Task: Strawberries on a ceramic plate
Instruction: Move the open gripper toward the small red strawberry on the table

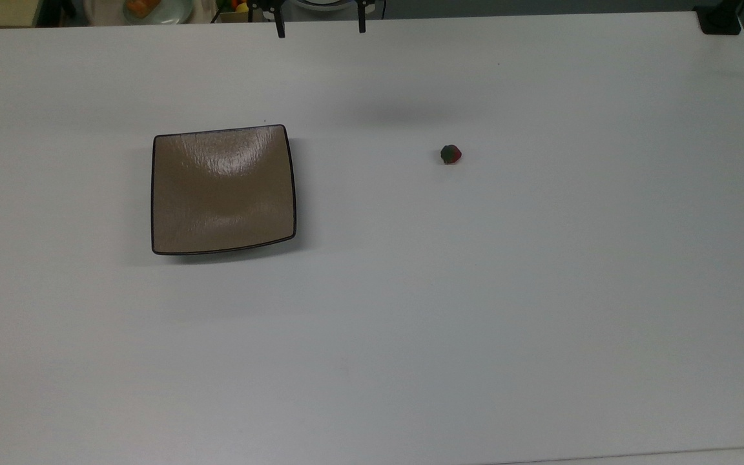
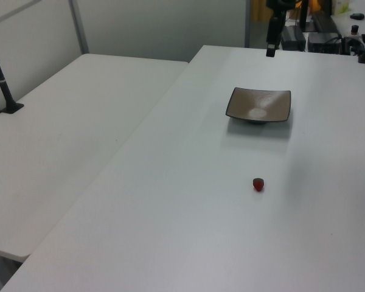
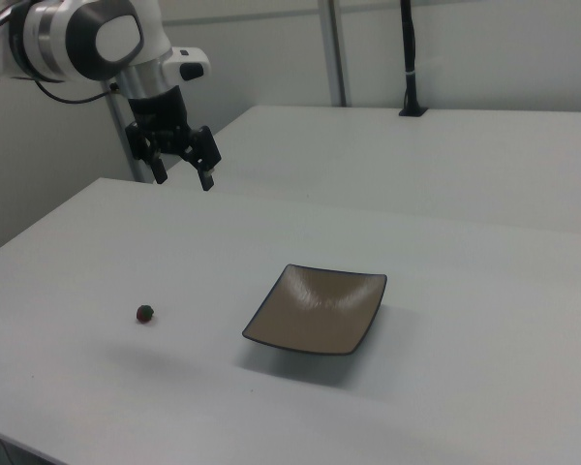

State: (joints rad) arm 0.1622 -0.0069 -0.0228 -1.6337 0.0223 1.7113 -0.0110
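1. A square tan-brown ceramic plate [image 1: 223,189] with a thin dark rim sits empty on the white worktop [image 1: 411,323], toward the top view's left.
2. 1 tiny red strawberry [image 1: 451,154] with a green top lies well apart, to the top view's right.
3. The pincer [image 1: 320,29] hangs at the far edge, its 2 dark fingers [image 1: 279,27] spread apart.

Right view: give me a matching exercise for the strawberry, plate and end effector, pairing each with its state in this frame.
Things:
1. strawberry
2. plate
3. end effector

States:
A. up in the air, fingers open, holding nothing
B. lying on the bare table, apart from the plate
C. resting on the table with nothing on it

Pairs: 1-B, 2-C, 3-A
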